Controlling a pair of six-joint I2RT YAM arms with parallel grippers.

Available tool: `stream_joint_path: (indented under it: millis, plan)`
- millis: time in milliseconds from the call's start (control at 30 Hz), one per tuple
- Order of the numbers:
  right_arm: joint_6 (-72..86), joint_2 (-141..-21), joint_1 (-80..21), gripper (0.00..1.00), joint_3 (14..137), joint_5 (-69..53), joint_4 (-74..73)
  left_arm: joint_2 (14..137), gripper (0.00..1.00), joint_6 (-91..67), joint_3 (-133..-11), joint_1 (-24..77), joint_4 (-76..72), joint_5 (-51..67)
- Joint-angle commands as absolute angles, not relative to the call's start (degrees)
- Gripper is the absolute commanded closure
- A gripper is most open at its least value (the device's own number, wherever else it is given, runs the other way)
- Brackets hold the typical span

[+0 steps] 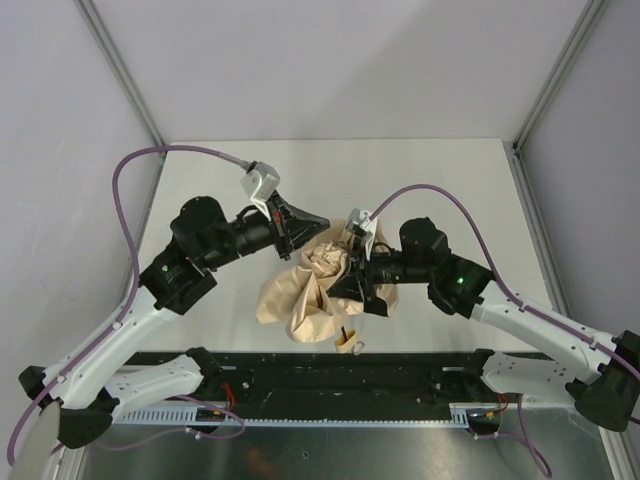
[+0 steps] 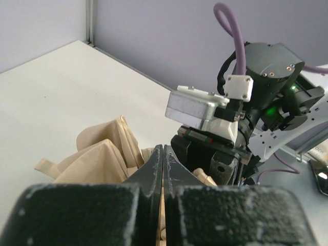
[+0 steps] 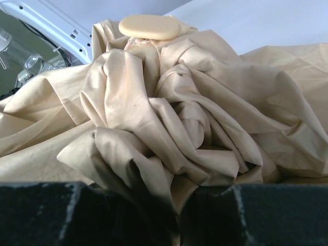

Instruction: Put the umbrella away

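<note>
Umbrella (image 1: 310, 295) was held up crumpled above mid-table, handle toward the near edge, long axis running near-to-far between both arms; right gripper (image 1: 352, 268) was buried in its fabric, grip unreadable, left gripper (image 2: 163, 169) pressed together at its far end.

Beige-tan umbrella (image 1: 310, 295) — black grippers, white arms, purple cables (image 1: 140, 160)

The middle of the white bench (image 1: 200, 170), toward its near edge, is overhung by the crumpled beige-tan fabric umbrella (image 1: 300, 300). It is flanked closely by the left end effector (image 1: 318, 222) and right end effector (image 1: 345, 290). Open room is left along the far edge and both far corners.
</note>
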State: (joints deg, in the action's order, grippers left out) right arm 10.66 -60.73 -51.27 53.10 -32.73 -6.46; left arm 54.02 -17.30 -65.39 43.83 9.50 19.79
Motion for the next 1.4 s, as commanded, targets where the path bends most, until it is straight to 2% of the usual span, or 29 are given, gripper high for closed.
stream_joint_path:
  millis: [0, 167, 300, 533, 633, 767, 867, 967, 1067, 1300, 1333, 1367]
  plan:
    - [10.26, -60.06, -51.41, 1.0, 57.22, -31.42, -2.79, 53.85, 1.0, -14.46, -66.98, 43.53, 11.68, 22.42]
    - [14.13, -60.24, -51.05, 1.0, 57.82, -32.38, 3.58, 53.9, 1.0, -18.08, -58.83, 50.26, 7.39, 20.2]
    - [14.7, -58.91, -51.5, 1.0, 58.15, -30.7, 5.13, 52.57, 1.0, -19.53, -55.32, 49.93, 5.42, 18.66]
    - [12.2, -60.23, -52.15, 1.0, 57.8, -29.94, 0.73, 49.72, 1.0, -21.32, -65.1, 42.71, 6.58, 25.26]
    - [11.89, -60.37, -52.9, 1.0, 57.2, -29.22, 0.84, 50.05, 1.0, -21.86, -69.81, 41.43, 8.73, 24.71]
    - [12.62, -60.03, -53.16, 1.0, 57.13, -29.45, 2.59, 50.06, 1.0, -22.21, -69.3, 40.74, 9.53, 23.18]
    - [13.67, -59.79, -52.81, 1.0, 57.13, -29.92, 4.1, 49.52, 1.0, -25.67, -63.15, 40.74, 6.07, 24.49]
    - [14.85, -59.61, -52.51, 1.0, 57.13, -30.92, 5.9, 49.19, 1.0, -33.73, -49.27, 42.28, -6.25, 27.3]
    - [14.93, -60.09, -52.11, 1.0, 57.13, -31.37, 6.21, 50.65, 1.0, -34.2, -44.84, 44.7, -9.76, 27.43]
    - [13.33, -59.48, -50.37, 1.0, 57.04, -30.95, 1.9, 47.43, 1.0, -26.67, -54.22, 41.08, 2.63, 23.8]
    - [13.04, -59.18, -50.28, 1.0, 57.04, -30.72, 1.26, 47.1, 0.98, -26.65, -55.76, 39.57, 4.17, 23.9]
    - [12.85, -58.86, -50.14, 1.0, 56.95, -30.48, 0.81, 46.84, 0.91, -26.86, -57.15, 38.2, 5.38, 24.17]
